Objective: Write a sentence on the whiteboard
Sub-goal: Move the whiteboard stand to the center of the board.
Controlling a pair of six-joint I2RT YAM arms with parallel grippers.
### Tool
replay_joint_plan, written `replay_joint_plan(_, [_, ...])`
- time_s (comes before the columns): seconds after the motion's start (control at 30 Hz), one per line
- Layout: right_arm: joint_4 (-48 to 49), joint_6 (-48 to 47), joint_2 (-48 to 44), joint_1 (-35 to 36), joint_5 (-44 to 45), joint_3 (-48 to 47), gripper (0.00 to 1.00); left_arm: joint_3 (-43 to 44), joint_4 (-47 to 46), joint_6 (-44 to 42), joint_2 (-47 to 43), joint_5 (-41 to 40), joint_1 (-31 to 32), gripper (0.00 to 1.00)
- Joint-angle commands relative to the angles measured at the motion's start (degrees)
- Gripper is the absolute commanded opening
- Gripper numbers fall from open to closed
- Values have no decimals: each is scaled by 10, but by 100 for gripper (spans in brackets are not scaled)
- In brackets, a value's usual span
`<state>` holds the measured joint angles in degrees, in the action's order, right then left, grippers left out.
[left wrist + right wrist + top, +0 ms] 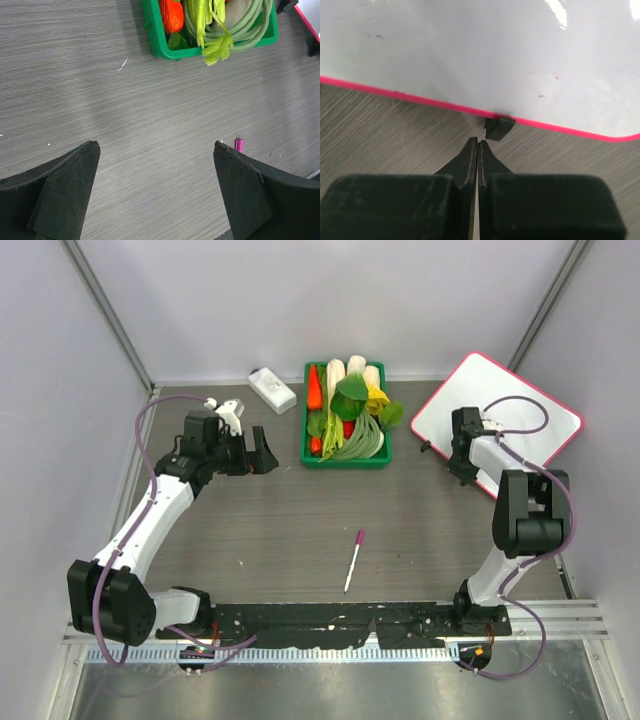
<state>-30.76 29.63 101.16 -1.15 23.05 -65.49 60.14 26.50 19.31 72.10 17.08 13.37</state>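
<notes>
Top external view: a grey wood-grain desk (300, 520) holds a flat white whiteboard with a thin pink-red rim (470, 390) at its far right corner. No sentence shows on it; the surface looks blank. A slim white marker pen with a magenta cap (354, 560) lies loose near the middle of the near edge, well apart from both arms. A green plastic basket of vegetables (346, 463) sits at the far edge. The left tool (156, 145) hangs wide apart over bare desk. The right tool (478, 142) is pressed together, empty, just short of the whiteboard's rim. Writing appears not yet begun. The next move likely calls for reaching the whiteboard and gripping its thin rim squarely.
</notes>
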Motion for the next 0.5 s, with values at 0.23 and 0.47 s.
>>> replay_joint_plan(0.23, [2,-12,-118,-4,-52,16,60,-2,-17,6,-10,20,1,100])
replay_joint_plan(0.47, [-2,47,-97,-7,-28,28,45,-4,-20,6,-12,30,1,100])
